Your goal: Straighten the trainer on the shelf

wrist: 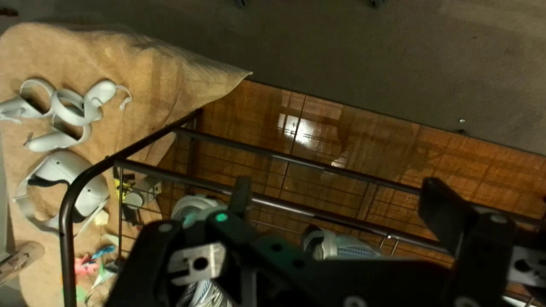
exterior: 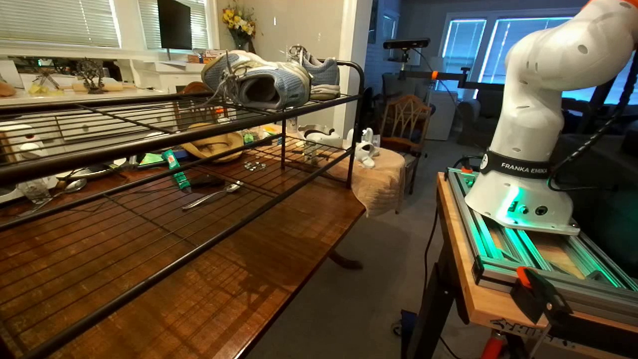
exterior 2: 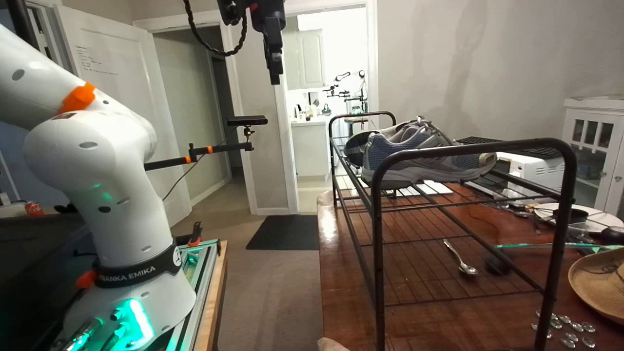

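The trainer (exterior: 297, 82), grey-silver with bluish panels, lies tipped on its side on the top tier of the dark wire shelf (exterior: 360, 82). Its opening faces sideways in an exterior view. A matching shoe (exterior: 324, 72) stands upright beside it, nearer the shelf's end. In an exterior view the upright shoe (exterior 2: 424, 163) mostly hides the trainer (exterior 2: 355, 146). My gripper (exterior 2: 276, 73) hangs high, above shelf height. In the wrist view the gripper (wrist: 337, 183) is open, with nothing between its fingers. It partly covers the trainer (wrist: 352, 247) and the other shoe (wrist: 192, 207).
The shelf (exterior 2: 568, 195) stands on a glossy wooden table (exterior: 279, 269). Under it lie a spoon (exterior 2: 458, 256) and a green packet (exterior: 177, 169). A straw hat (exterior 2: 599, 282) lies beside it. A cloth-covered table (wrist: 140, 55) with a white headset (wrist: 81, 183) adjoins the shelf's end.
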Motion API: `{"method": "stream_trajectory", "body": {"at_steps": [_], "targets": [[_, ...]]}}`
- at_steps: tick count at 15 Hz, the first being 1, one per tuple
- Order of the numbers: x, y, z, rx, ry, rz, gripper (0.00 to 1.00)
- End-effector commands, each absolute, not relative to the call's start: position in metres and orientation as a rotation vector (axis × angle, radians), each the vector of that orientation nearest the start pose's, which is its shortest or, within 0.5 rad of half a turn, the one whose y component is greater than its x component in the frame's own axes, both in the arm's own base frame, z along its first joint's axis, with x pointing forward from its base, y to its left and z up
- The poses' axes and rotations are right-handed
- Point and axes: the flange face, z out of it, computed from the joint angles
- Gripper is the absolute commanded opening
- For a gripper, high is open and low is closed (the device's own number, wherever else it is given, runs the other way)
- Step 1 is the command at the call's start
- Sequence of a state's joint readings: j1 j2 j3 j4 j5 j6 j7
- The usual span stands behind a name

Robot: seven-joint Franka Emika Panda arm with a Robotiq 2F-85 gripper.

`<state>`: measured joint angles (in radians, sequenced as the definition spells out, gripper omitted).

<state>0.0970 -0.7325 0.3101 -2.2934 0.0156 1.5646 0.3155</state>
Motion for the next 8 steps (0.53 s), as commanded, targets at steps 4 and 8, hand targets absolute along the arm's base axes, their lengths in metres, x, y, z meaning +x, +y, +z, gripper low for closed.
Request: {"method": "stream_trajectory", "body": {"at_steps": [4,8], "targets": [[0.325,0.183,0.564,-3.379,-0.218,-0.466,1.0],[0.351,0.194,0.548,-3.382,-0.377,-0.626,1.0]]}}
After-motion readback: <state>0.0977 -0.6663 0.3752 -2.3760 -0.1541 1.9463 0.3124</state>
